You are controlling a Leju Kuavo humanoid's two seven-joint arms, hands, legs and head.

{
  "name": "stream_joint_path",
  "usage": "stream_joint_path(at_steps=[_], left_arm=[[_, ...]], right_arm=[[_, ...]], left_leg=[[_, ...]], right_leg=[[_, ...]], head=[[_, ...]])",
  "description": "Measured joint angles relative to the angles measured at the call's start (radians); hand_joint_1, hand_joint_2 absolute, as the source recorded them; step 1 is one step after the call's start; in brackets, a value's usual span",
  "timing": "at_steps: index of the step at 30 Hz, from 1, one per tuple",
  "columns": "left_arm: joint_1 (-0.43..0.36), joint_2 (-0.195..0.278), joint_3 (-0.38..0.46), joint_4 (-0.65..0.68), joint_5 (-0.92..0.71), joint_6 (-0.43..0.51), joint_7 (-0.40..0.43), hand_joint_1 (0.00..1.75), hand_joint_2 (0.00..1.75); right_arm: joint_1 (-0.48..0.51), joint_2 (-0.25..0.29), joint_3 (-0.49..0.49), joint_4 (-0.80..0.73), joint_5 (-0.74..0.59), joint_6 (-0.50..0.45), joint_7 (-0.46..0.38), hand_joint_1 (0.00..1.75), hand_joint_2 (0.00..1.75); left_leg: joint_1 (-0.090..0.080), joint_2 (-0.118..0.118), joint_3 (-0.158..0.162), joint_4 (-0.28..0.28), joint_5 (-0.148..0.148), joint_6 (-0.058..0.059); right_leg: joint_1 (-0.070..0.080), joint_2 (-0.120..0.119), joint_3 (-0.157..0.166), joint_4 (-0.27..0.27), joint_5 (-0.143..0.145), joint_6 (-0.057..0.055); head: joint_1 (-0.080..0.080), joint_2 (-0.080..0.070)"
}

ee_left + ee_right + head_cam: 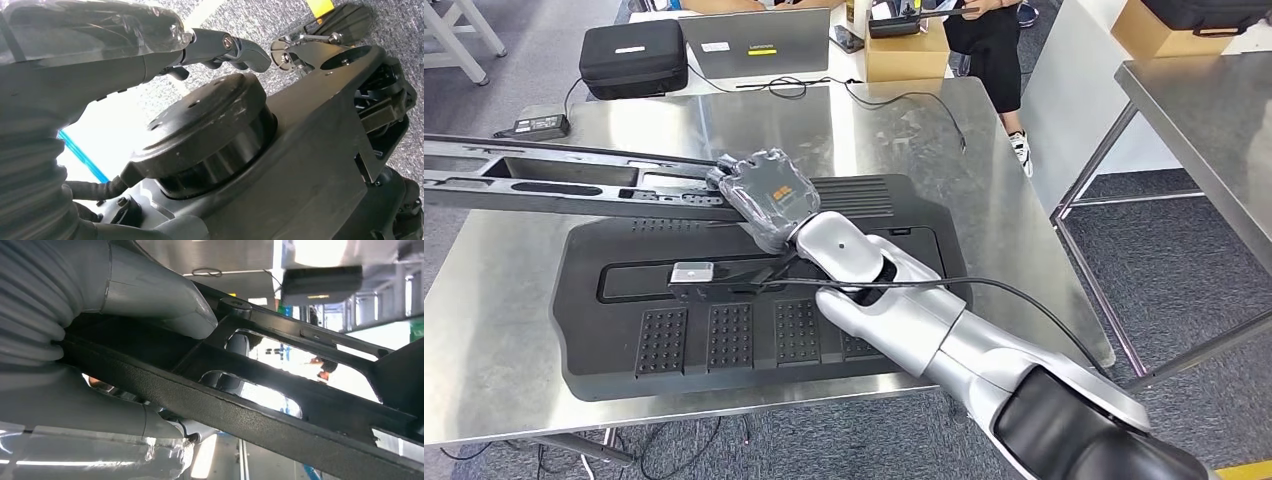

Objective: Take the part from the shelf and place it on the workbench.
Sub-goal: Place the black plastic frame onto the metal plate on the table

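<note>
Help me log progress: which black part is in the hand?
The long frame, held by the right hand above the table; the wide studded panel lies flat, untouched.

I stand in a workshop or robotics lab: a steel workbench point(514, 300) in front of me, a second steel table point(1214, 110) alongside, grey carpet point(1184, 290), a laptop point(754, 42), a black equipment case point(632, 58) and cardboard boxes point(906, 52) behind.

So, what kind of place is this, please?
Probably a workshop or robot test lab: a stainless steel workbench, a long black frame part gripped by the right hand, and a laptop behind.
</note>
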Motion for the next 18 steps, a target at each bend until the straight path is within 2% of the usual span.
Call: stream_joint_path(at_steps=[5, 10, 18], left_arm=[[0.0, 0.0, 0.0, -0.001, -0.011, -0.006, 0.004, 0.0, 1.75], [-0.002, 0.0, 0.0, -0.001, -0.033, -0.027, 0.01, 0.0, 1.75], [-0.004, 0.0, 0.001, 0.001, -0.065, -0.034, 0.007, 0.0, 1.75]], right_arm=[[-0.016, 0.021, 0.012, 0.072, 0.027, 0.011, 0.04, 1.75, 1.75], [-0.039, 0.032, 0.025, 0.162, 0.075, 0.095, 0.132, 1.75, 1.75], [-0.046, 0.013, 0.027, 0.263, 0.078, 0.187, 0.218, 1.75, 1.75]], left_leg=[[0.0, 0.0, 0.0, 0.0, 0.0, 0.0], [0.0, 0.0, 0.0, 0.0, 0.0, 0.0], [0.0, 0.001, 0.001, 0.0, 0.001, -0.001]], right_leg=[[0.0, 0.0, 0.0, 0.0, 0.0, 0.0], [0.0, 0.0, 0.0, 0.0, 0.0, -0.001], [0.0, 0.001, -0.001, -0.001, 0.001, -0.002]], head=[[0.0, 0.0], [0.001, 0.0], [0.003, 0.0]])
